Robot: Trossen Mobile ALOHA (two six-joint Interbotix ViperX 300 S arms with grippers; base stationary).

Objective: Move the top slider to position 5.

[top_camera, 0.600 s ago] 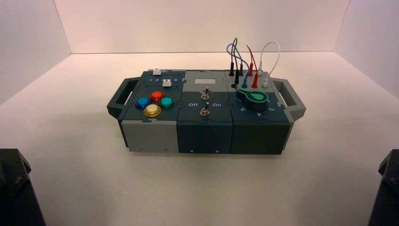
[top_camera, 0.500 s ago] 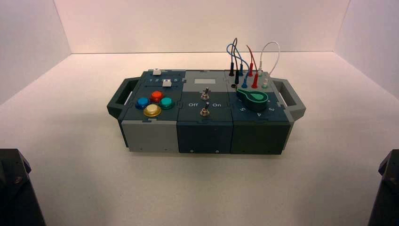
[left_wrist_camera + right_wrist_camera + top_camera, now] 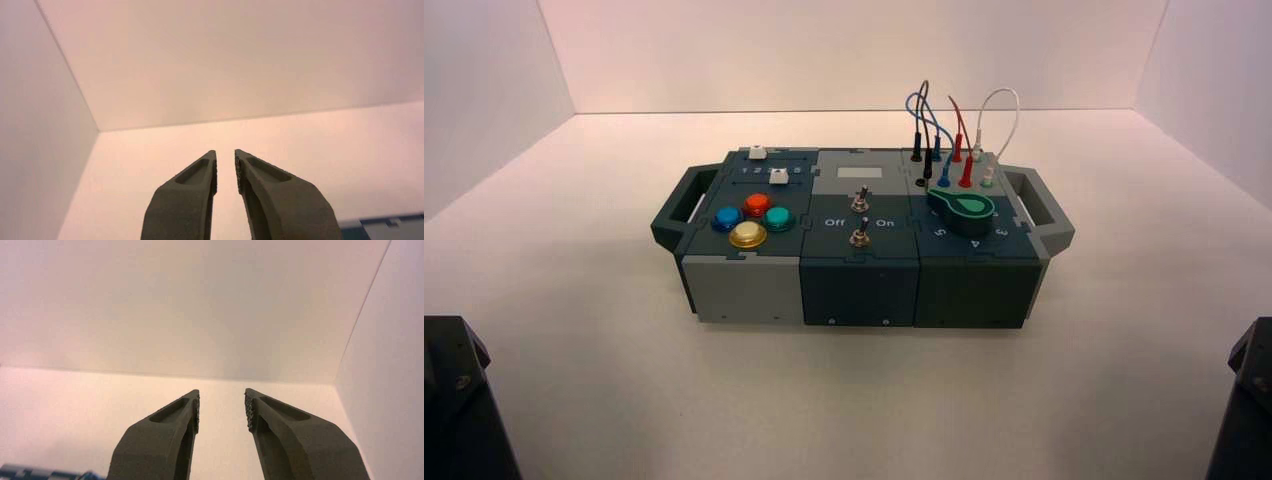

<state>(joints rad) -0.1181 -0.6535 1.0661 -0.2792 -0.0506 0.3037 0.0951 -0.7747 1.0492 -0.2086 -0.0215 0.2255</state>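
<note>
Box [image 3: 860, 290] on the pale bench [image 3: 864, 400], in front of a light back wall [image 3: 854, 55]; a grip handle at each end, left handle [image 3: 686, 207] and right handle [image 3: 1038, 208].

Left section, dark panel: the top slider [image 3: 757, 153], a small white square knob, sits at the far edge, above the printed number row. A second white knob [image 3: 779, 177] lies nearer, right of it, and covers part of that row (the two look nearly alike). Position 5 [image 3: 798, 170] is at the right end of the row; the top slider is well to its left. Nearer still, four round buttons in a cluster: red [image 3: 757, 204], blue [image 3: 728, 218], green [image 3: 778, 218], yellow [image 3: 747, 234].

Middle section: a pale rectangular window [image 3: 859, 173], then two metal toggle switches [image 3: 860, 202], one behind the other.

Right section: black, blue, red and white wires [image 3: 1001, 92] plugged in at the far part; green dial [image 3: 965, 212] nearer.

Left gripper [image 3: 225, 152]: off the box, at the near left; fingers parted, nothing between them. Right gripper [image 3: 222, 391]: off the box, at the near right; fingers apart (a wider gap than the left pair), likewise holding nothing.
</note>
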